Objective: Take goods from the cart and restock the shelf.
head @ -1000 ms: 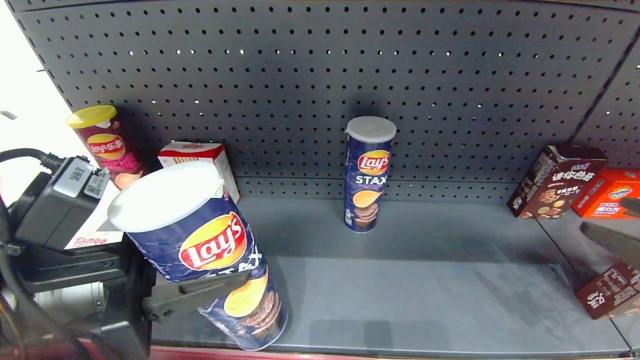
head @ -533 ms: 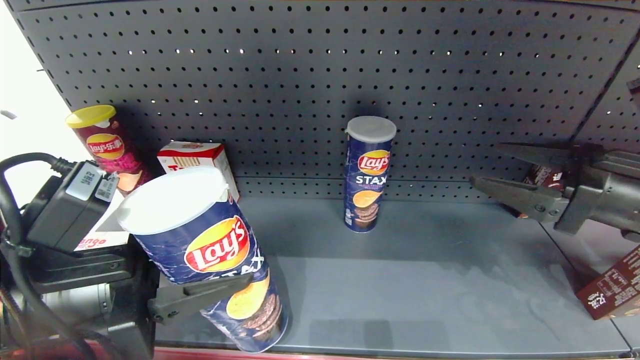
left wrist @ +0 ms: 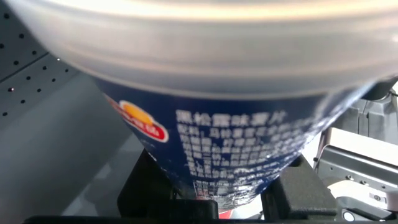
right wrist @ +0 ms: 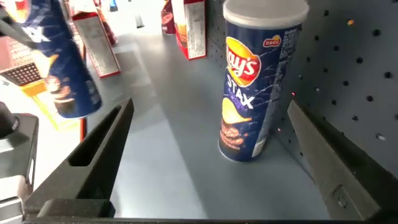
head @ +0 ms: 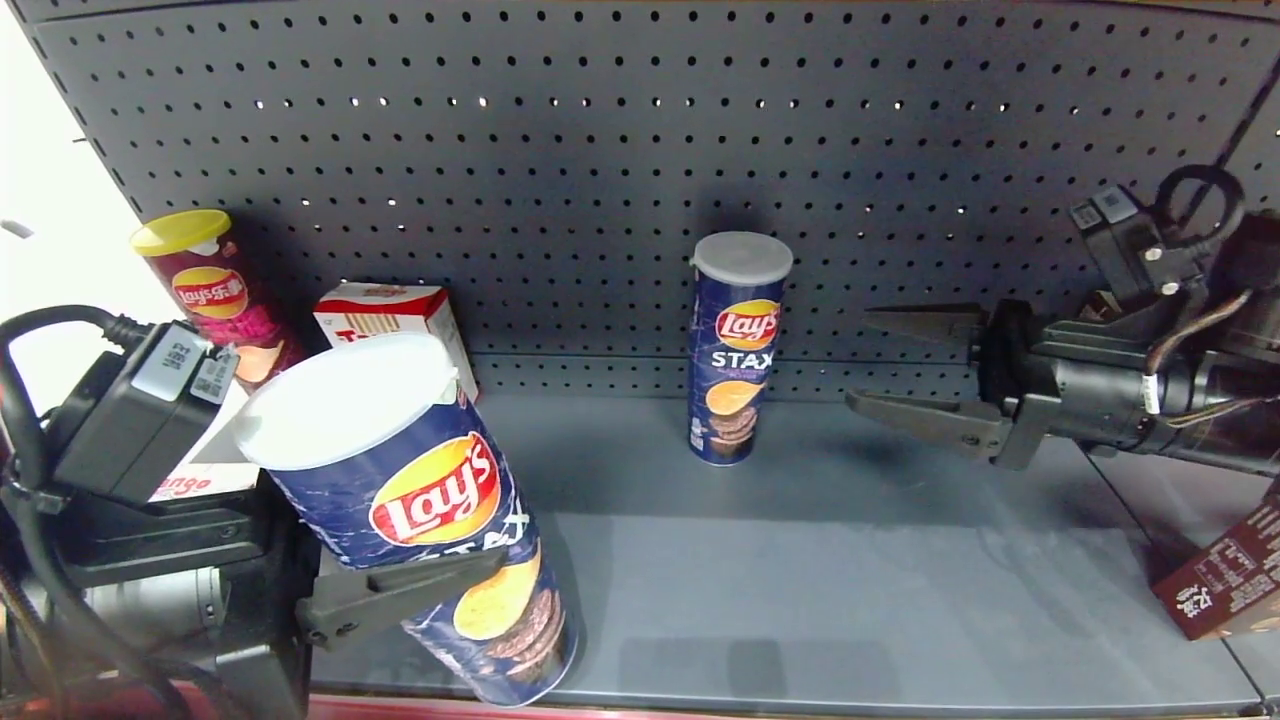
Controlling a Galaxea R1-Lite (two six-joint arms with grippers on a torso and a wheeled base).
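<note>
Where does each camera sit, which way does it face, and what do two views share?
Head view: on the head, facing forward and down at the shelf; left tool gripping the tilted can, right tool open.
Left wrist view: on the left wrist, facing the tilted can close up, tool fingers flanking it.
Right wrist view: on the right wrist, facing the upright can ahead of its open fingers.
Shared: head and right wrist views show both cans.

A grey pegboard panel [head: 600, 150] backs the shelf [head: 850, 580], with bright white at left.
</note>
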